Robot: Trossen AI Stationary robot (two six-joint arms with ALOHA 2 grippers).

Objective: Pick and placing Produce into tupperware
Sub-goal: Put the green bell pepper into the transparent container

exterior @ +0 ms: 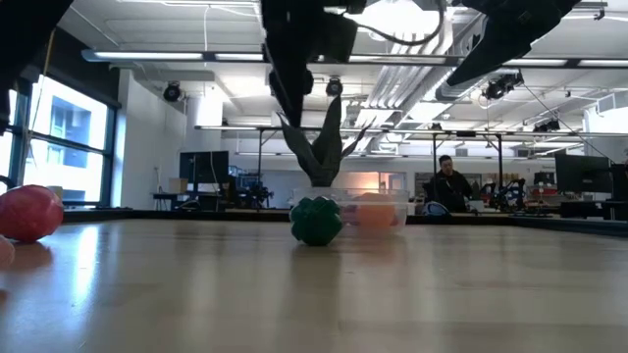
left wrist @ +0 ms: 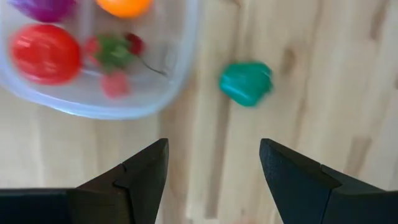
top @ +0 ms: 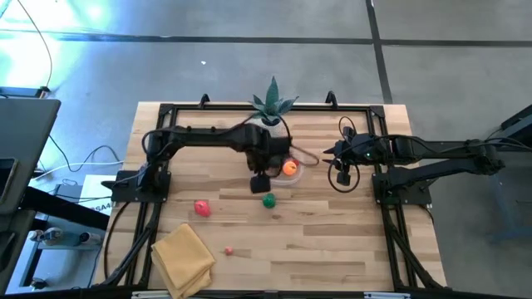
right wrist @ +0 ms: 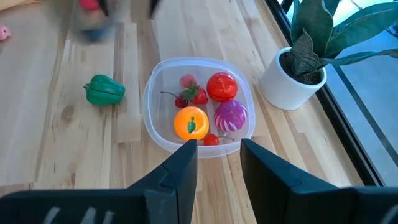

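The clear tupperware (right wrist: 199, 106) stands on the table in front of the potted plant. It holds a red tomato (right wrist: 222, 86), an orange fruit (right wrist: 191, 122), a purple piece (right wrist: 231, 115) and small red berries. A green pepper (left wrist: 245, 83) lies on the wood just outside its near rim. A red fruit (top: 202, 208) and a tiny pink piece (top: 229, 250) lie farther to the near left. My left gripper (left wrist: 214, 174) hangs open above the table, pointing down beside the tupperware and the pepper, with nothing between its fingers. My right gripper (right wrist: 219, 162) waits open to the right of the tupperware, raised.
A green plant in a white pot (right wrist: 292, 81) stands just behind the tupperware near the far edge. A folded yellow cloth (top: 183, 257) lies at the near left corner. Bare wood stretches across the near middle and near right of the table (top: 332, 249).
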